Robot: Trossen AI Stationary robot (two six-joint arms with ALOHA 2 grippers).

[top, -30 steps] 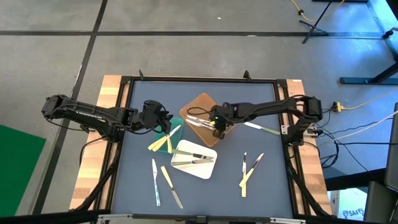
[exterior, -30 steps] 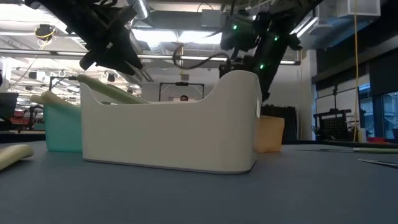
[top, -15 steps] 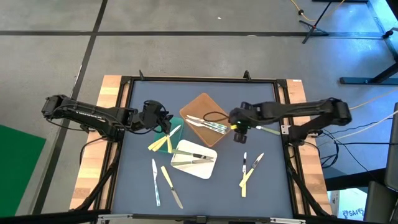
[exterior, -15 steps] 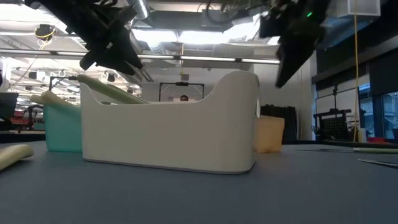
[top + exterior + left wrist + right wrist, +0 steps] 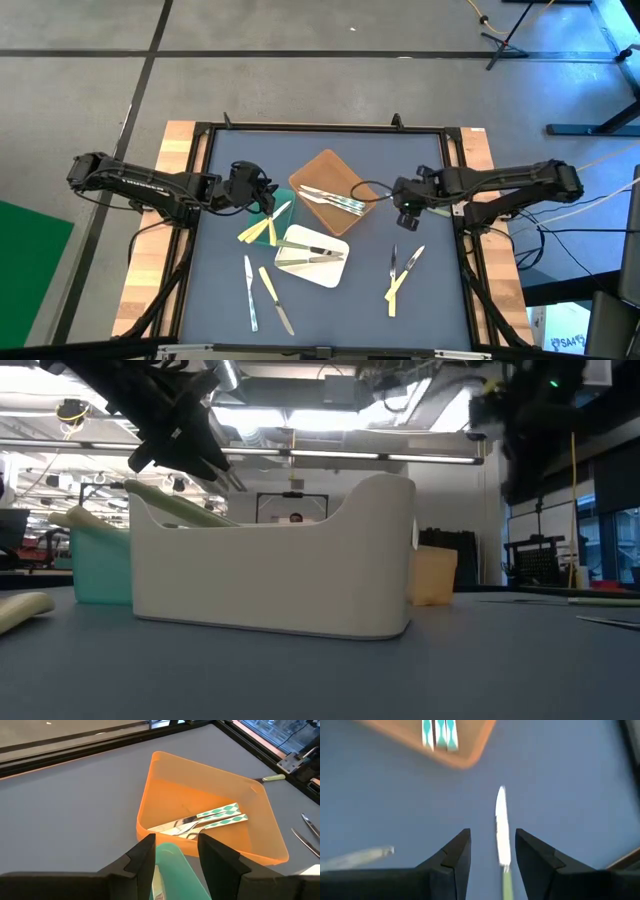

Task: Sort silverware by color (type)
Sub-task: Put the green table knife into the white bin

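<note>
Silverware: green-handled knife point(image 5: 503, 832) lies on counter point(image 5: 330, 300) beside brown tray point(image 5: 322, 173) | right claw point(image 5: 405, 208) open, empty, above it | left claw point(image 5: 262, 195) open, empty, over green tray point(image 5: 177, 870) | next: descend, grasp knife

The brown tray point(image 5: 328, 178) sits near the middle of the blue-grey tabletop point(image 5: 230, 300), turned like a diamond; the white tray point(image 5: 325, 268) lies just below it toward the front edge, and the green tray point(image 5: 281, 200) peeks out at the brown tray's left corner, close beside it; a black frame point(image 5: 320, 128) borders the tabletop behind the brown tray, with pale wooden strips point(image 5: 180, 150) outside it on either side; past these lies grey concrete floor point(image 5: 300, 80) crossed by dark lines, a green mat point(image 5: 30, 250) far to the brown tray's left, and cables point(image 5: 590, 165) far to its right.
</note>
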